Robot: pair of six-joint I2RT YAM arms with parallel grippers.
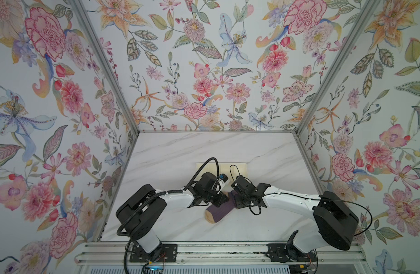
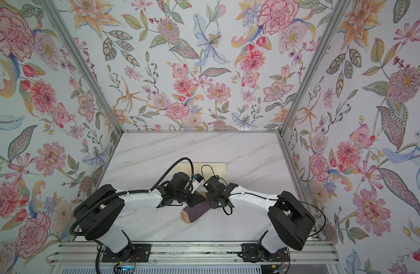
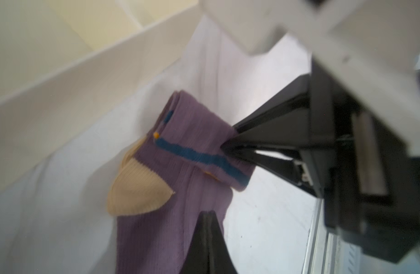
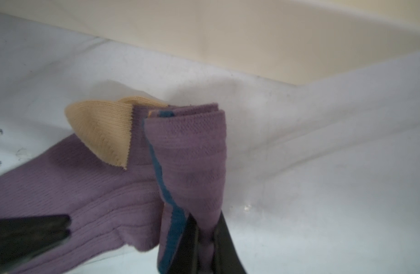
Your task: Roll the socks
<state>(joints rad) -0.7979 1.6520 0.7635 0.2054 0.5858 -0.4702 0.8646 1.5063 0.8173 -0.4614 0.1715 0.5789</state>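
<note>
In both top views we look steeply down from high above the arms point(image 1: 175, 200) onto the table point(image 1: 171, 151) and toward the back wall point(image 1: 204, 71); they sit side by side and share nearly the whole scene. Our wrist views sit very close. The left wrist view looks past the left gripper point(image 3: 207, 213) at the socks point(image 3: 199, 194) and the right gripper point(image 3: 225, 147); the right wrist view, turned only partly from it, shares those socks and both grippers.
</note>
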